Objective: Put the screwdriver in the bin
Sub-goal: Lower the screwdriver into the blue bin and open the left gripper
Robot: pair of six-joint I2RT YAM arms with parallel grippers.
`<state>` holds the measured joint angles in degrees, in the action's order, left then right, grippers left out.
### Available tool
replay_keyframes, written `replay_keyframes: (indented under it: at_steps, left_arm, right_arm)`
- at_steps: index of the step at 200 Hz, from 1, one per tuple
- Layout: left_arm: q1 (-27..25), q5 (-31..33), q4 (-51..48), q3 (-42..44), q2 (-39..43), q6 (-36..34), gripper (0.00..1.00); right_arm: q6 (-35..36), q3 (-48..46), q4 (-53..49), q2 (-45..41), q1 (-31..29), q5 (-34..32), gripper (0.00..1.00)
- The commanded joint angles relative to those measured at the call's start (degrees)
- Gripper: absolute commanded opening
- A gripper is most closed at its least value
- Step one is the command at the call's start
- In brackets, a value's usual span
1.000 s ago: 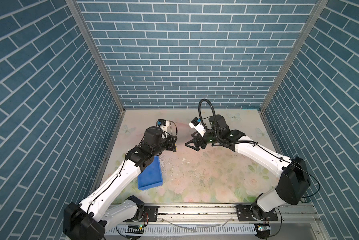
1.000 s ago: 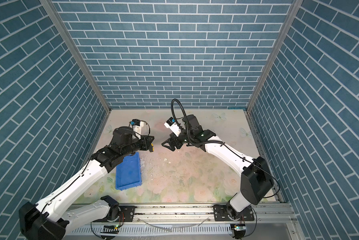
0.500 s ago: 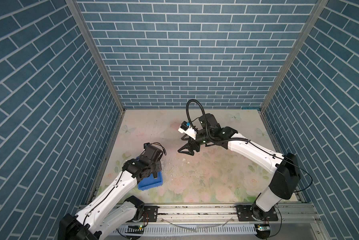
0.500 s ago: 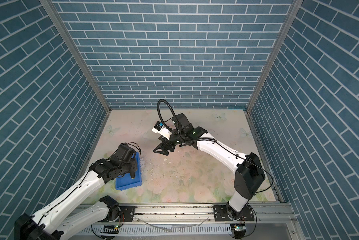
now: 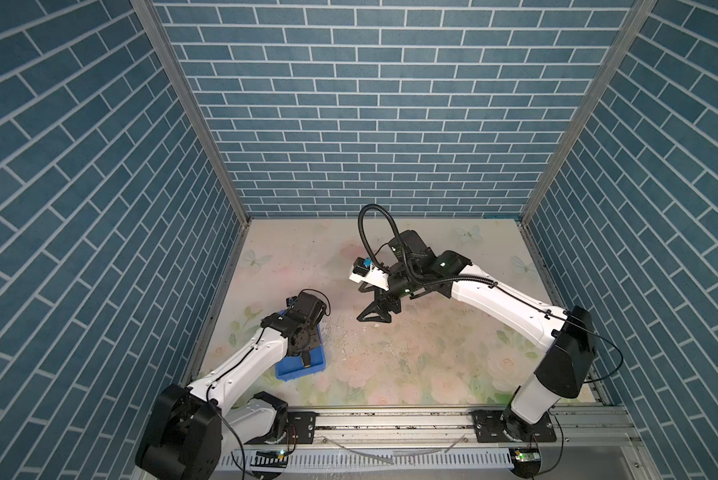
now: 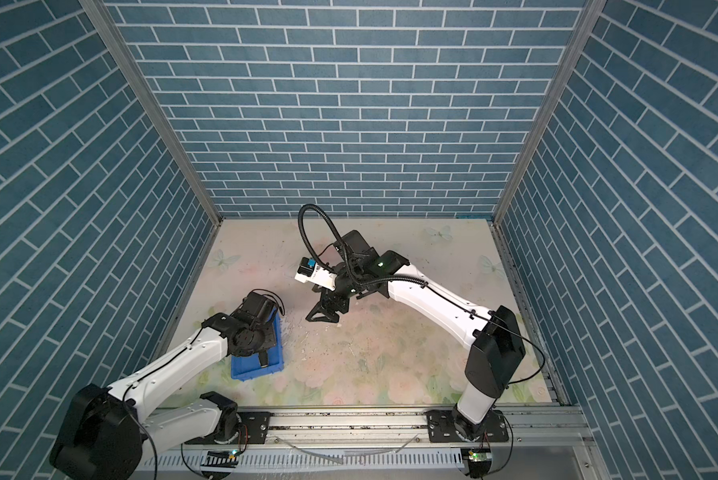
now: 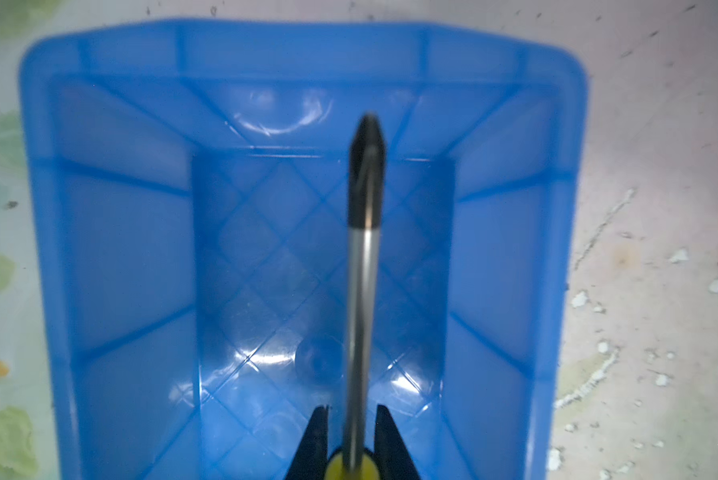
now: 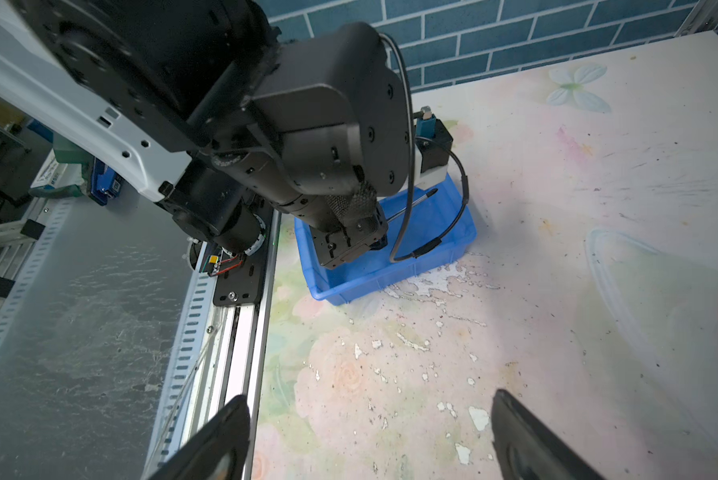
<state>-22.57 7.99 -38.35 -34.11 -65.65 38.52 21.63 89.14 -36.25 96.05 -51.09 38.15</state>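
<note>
I see three teal-blue brick-patterned walls [image 5: 370, 124] closing in the cell, joined by grey metal corner posts [image 5: 193, 112]. Below them lies a pale floral-printed table surface [image 5: 432, 353], scuffed and flaking in places, with a silver aluminium rail [image 5: 390, 419] along its near edge.

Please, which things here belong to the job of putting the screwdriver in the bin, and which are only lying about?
Belong to the job: screwdriver; blue bin; left gripper, shut on the screwdriver over the bin.
Only lying about: white flecks on the flowered table; right gripper, open and empty.
</note>
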Motion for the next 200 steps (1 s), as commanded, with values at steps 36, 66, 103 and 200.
replay_keyframes:
  at_steps: [36,66,103,200]
  left_arm:
    - [3.05,-3.25,5.13,1.65,-6.26,-2.90,0.03]
    - [3.41,-3.16,4.90,1.29,-8.08,-3.30,0.21]
    - [3.41,-2.98,2.86,0.54,-5.42,-3.54,0.43]
    - [3.43,-0.11,-3.08,-10.68,3.79,-9.60,0.82]
  right_arm:
    - [6.23,3.75,-4.00,1.08,-0.33,-1.81,0.90]
    - [6.26,4.03,-4.27,1.30,-0.36,-2.29,0.90]
    - [5.55,3.04,-3.09,0.75,-0.24,-2.90,0.91]
    - [-4.32,-3.52,9.99,-3.69,3.40,-4.87,0.91]
